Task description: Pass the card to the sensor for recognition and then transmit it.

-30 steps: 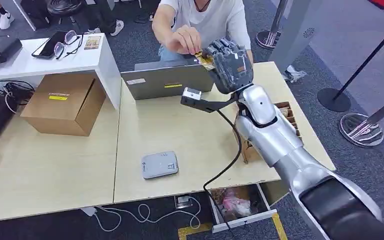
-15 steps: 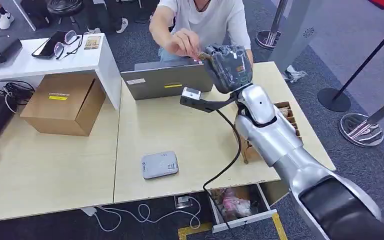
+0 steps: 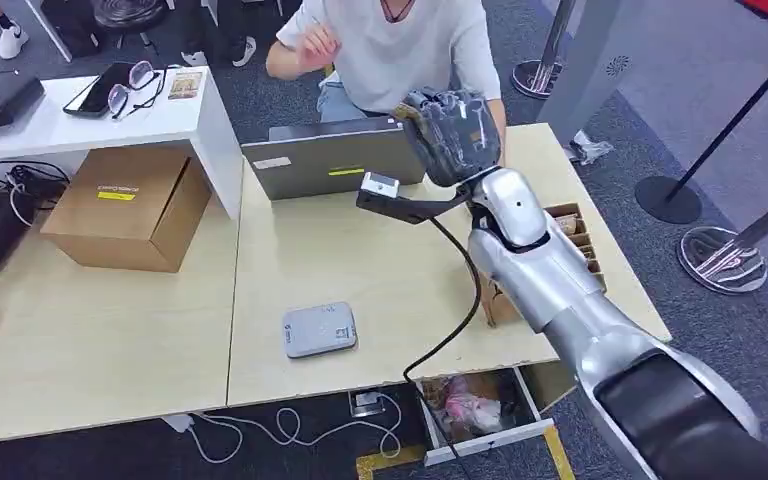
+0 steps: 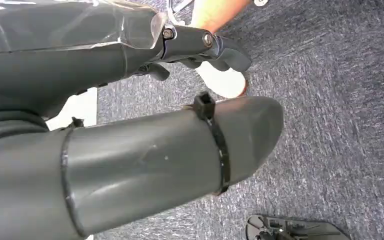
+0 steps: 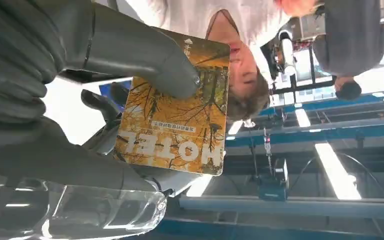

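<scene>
My right hand (image 3: 450, 132) is raised over the far side of the table, at the laptop's right end. In the right wrist view the hand (image 5: 55, 95) pinches a yellow hotel card (image 5: 180, 125), with the thumb (image 5: 145, 57) pressed on its face. A grey card sensor (image 3: 319, 329) lies flat on the table near the front edge, well apart from the hand. Across the table sits a person in a white shirt (image 3: 410, 45), one hand (image 3: 317, 45) lifted away from mine. My left hand (image 4: 130, 125) hangs over grey carpet and holds nothing.
A brown box of cards (image 3: 572, 228) stands by my right arm at the table's right edge. A cardboard box (image 3: 130, 205) sits at the left, below a white table (image 3: 190, 115) with glasses. An open drawer (image 3: 480, 410) juts out under the front edge. A black cable (image 3: 455, 300) crosses the tabletop.
The person's hand, which was touching the card at my right hand, has pulled back up and to the left. My right hand has stayed in place with the card.
</scene>
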Controlling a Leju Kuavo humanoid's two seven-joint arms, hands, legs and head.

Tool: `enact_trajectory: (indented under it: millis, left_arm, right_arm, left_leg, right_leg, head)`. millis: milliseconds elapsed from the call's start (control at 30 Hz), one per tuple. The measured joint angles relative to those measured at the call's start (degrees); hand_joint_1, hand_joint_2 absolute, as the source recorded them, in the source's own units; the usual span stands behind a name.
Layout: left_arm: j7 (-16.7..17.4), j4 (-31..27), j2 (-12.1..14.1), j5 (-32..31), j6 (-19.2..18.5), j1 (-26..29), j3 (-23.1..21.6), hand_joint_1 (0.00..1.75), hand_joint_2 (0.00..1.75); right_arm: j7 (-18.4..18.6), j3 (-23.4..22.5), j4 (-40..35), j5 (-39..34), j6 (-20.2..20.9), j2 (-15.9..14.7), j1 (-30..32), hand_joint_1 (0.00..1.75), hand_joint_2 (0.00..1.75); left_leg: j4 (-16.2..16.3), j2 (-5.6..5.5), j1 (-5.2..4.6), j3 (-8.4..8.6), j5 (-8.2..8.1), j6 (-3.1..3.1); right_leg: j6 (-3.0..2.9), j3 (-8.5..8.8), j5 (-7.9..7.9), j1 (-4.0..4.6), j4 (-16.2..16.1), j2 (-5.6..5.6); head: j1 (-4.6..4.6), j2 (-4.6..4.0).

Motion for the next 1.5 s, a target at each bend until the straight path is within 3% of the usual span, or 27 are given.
enact_trajectory:
  millis: [467, 867, 1033, 1167, 1300, 1500]
  left_arm:
    - [-0.02, -0.02, -0.37, 0.59, 0.17, 0.00, 0.09, 0.00, 0.00]
    - [-0.57, -0.02, -0.59, 1.42, 0.15, 0.01, 0.61, 0.00, 0.00]
    - [-0.96, -0.02, -0.57, 0.87, -0.63, 0.03, 0.63, 0.00, 0.00]
    - [-0.96, -0.02, -0.57, 0.74, -0.87, 0.03, 0.63, 0.00, 0.00]
    - [-0.96, -0.02, -0.55, 0.39, -1.20, 0.04, 0.63, 0.00, 0.00]
    - [-0.96, -0.02, -0.52, 0.24, -1.44, 0.06, 0.63, 0.00, 0.00]
  right_arm:
    - [-1.79, -1.05, -9.09, -4.65, 1.73, -0.11, 6.11, 1.75, 1.75]
    - [-2.03, -0.57, -17.04, -9.22, 6.68, -1.09, 15.02, 1.75, 1.75]
    - [-1.13, -0.81, -20.10, -16.10, 12.78, -1.51, 19.04, 1.75, 1.75]
    - [-1.07, -1.01, -22.27, -17.63, 14.27, -1.81, 21.35, 1.75, 1.75]
    - [-0.04, -2.25, -24.41, -24.71, 20.32, -1.88, 22.89, 1.75, 1.75]
    - [0.96, -3.56, -26.38, -27.68, 23.42, -1.90, 23.91, 1.75, 1.75]
  left_leg:
    - [0.00, 0.01, 0.00, 0.02, 0.00, 0.00]
    - [0.00, 0.01, 0.00, 0.01, -0.01, 0.00]
    - [0.00, 0.01, 0.00, 0.01, -0.01, 0.00]
    - [0.00, 0.01, 0.00, 0.01, -0.02, 0.01]
    - [0.00, 0.01, 0.00, 0.00, -0.01, 0.01]
    - [0.00, 0.02, 0.00, 0.01, -0.01, 0.01]
  right_leg:
    - [0.00, 0.00, 0.00, 0.00, 0.00, 0.02]
    - [0.00, 0.00, -0.01, 0.00, -0.01, 0.01]
    - [0.00, 0.00, -0.01, 0.00, -0.01, 0.00]
    - [0.00, -0.01, -0.01, 0.00, -0.01, 0.02]
    - [0.00, 0.00, -0.01, 0.00, -0.01, 0.00]
    - [0.00, 0.00, -0.01, 0.00, -0.01, 0.02]
  head:
    - [0.00, 0.00]
    - [0.02, 0.00]
    - [0.00, 0.00]
    - [0.00, 0.00]
    - [0.00, 0.00]
    - [0.00, 0.00]
